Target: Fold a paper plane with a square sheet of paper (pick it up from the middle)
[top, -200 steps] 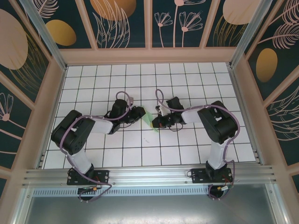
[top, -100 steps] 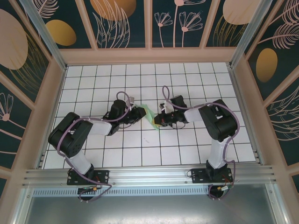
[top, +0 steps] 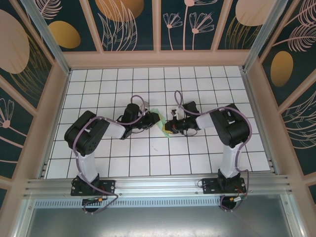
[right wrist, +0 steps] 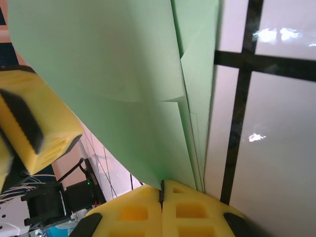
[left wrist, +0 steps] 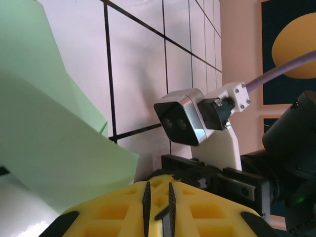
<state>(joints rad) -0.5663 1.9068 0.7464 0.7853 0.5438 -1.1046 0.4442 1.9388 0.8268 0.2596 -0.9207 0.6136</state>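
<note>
The biggest thing is the table [top: 98, 163], which is covered in white tiles with dark lines between them. Around it stand dark walls [top: 128, 24] with pictures of flowers and big orange ovals. Two black and white arms reach in from the near edge, and their tips meet near the middle of the table. The left arm [top: 91, 136] bends in from the left side. The right arm [top: 229, 128] bends in from the right side. Between their tips is the pale green paper [top: 159, 120], just above the tiles. It is plain and has folds in it, so some parts lie over other parts. The right claw [top: 169, 127] is squeezed shut, and its two yellow pads press together on the bottom edge of the paper [right wrist: 113, 74]. The paper goes up from that claw [right wrist: 162, 190] in long flaps. The left claw [top: 153, 120] is right beside the paper on the other side. Its yellow fingers [right wrist: 44, 128] are close together, with only a thin gap. I cannot tell if that claw [left wrist: 158, 207] pinches the paper [left wrist: 44, 123] or only touches it. A small silver camera [left wrist: 185, 118] sits on the right arm, looking toward the paper.
</note>
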